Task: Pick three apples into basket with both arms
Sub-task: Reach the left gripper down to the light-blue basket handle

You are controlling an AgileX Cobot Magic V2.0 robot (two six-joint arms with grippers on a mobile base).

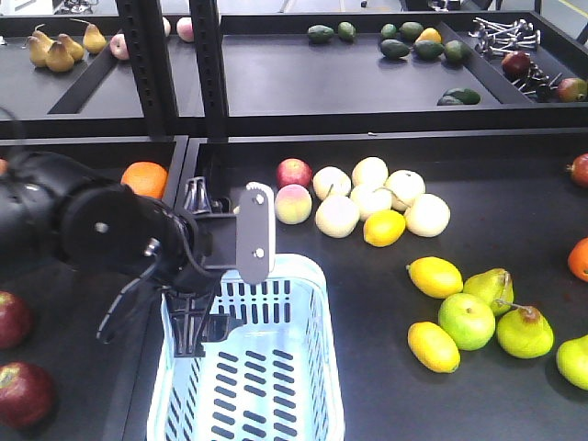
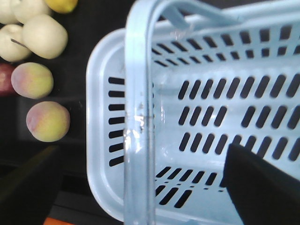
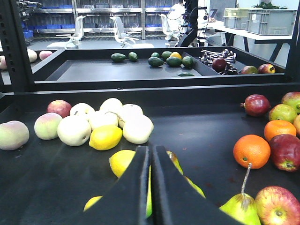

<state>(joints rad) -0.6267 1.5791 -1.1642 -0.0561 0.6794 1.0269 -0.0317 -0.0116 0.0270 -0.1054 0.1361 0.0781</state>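
The pale blue basket [image 1: 312,303] stands at the front centre, and its slotted floor [image 2: 225,117] is bare. Two dark red apples [image 1: 11,319] [image 1: 23,393] lie on the tray to its left, outside it. Another dark red apple [image 1: 579,170] sits at the far right edge, and the right wrist view shows it too [image 3: 257,104]. My left gripper [image 1: 195,266] hangs open over the basket's far left corner, above the hoop handle [image 2: 138,117], holding nothing. My right gripper [image 3: 150,154] is shut and empty, low in front of lemons and pears, and is out of the front view.
Pale round fruits [image 1: 372,197], peaches [image 1: 293,204] and lemons [image 1: 435,276] lie behind and right of the basket, and pears [image 1: 524,331] at the front right. There are oranges [image 1: 145,179] [image 3: 251,151]. Black shelf posts [image 1: 209,64] rise at the back. The upper tray holds avocados [image 1: 395,48].
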